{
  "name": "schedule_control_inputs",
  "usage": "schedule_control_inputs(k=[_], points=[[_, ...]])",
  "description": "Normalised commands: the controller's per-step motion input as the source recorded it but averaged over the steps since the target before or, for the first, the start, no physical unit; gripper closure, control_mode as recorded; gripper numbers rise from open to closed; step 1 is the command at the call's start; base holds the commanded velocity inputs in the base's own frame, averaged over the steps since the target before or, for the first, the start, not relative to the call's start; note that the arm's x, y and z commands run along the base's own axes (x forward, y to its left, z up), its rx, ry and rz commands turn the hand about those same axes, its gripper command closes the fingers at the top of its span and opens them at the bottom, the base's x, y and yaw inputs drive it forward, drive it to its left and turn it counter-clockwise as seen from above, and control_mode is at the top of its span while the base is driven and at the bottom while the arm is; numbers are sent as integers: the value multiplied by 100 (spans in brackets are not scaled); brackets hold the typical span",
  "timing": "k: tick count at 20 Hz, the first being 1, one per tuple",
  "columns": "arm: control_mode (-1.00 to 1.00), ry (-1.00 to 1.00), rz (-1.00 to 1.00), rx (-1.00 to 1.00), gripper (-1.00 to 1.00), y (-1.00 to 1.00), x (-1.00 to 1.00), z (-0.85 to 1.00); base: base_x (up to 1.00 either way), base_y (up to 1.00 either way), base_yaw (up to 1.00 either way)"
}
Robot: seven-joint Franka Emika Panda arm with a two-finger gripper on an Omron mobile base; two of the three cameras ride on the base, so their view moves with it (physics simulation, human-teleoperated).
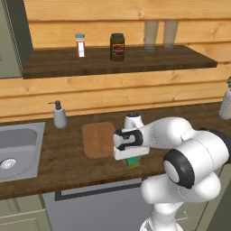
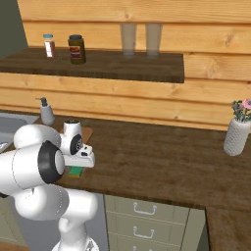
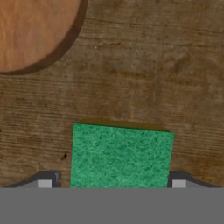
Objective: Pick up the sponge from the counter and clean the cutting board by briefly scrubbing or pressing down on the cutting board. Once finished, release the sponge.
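Two dark fingers (image 3: 43,180) stand apart in the hand view, one at each side of the sponge (image 3: 120,156), just outside its left and right edges. The green top of the sponge lies between them; whether the pads touch its sides cannot be told, since the grey band cuts off the fingers' lower part. The gripper (image 3: 111,183) points straight down at the worktop (image 3: 144,78), and the sponge lies flat on the dark planks, a thin yellow line showing along its far edge.

In the left base view the hand (image 1: 128,145) sits low over the sponge (image 1: 133,161), which peeks out green and yellow beneath it, near the front edge of the worktop (image 1: 63,167). The cutting board (image 1: 98,139) lies flat just beside the sponge, toward the sink (image 1: 18,149), and the two stay apart: a strip of dark wood shows between the board's rounded corner (image 3: 30,33) and the sponge in the hand view.

In the right base view the sponge (image 2: 76,171) shows under the hand (image 2: 78,158), close to the worktop's front edge, with the cutting board (image 2: 87,133) behind the arm.

A soap dispenser (image 1: 59,115) stands at the back edge by the sink.
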Motion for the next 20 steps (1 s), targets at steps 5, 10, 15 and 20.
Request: schedule_control_inputs(k=[5, 10, 15, 20], points=[[-100, 0, 0, 0, 100, 0, 0, 0, 0, 0, 0], [-100, 0, 0, 0, 100, 0, -3, 14, 0, 0, 0], [-100, -3, -9, 2, 100, 0, -10, 77, 0, 0, 0], [-100, 0, -21, 4, 100, 4, 5, 53, 0, 0, 0]])
